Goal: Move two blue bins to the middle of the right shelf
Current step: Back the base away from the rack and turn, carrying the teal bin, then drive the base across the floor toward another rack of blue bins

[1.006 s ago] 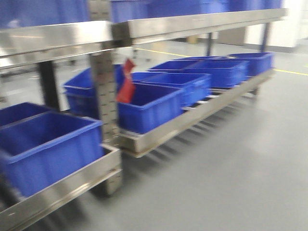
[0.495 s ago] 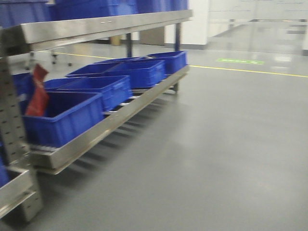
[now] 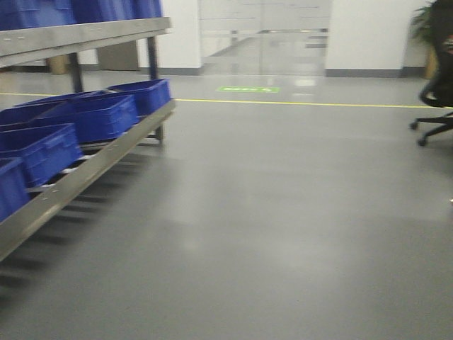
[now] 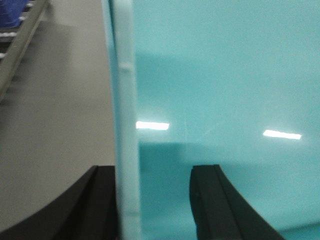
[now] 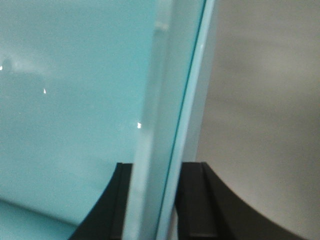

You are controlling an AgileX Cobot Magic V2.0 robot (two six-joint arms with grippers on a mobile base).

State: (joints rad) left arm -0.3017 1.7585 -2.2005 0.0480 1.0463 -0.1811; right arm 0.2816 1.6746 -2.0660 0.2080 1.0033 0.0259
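Bin wall [image 4: 125, 100] between fingers [image 4: 100, 210] (both arms)

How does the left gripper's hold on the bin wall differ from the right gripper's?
Floor shows at picture left beside the left gripper, at picture right beside the right gripper. A gap separates the left gripper's inner finger from the bin wall; the right gripper's fingers sit close against theirs. Both straddle a wall.

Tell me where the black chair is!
In the front view, the black office chair is at the far right edge, below the potted plant and near the yellow floor line.
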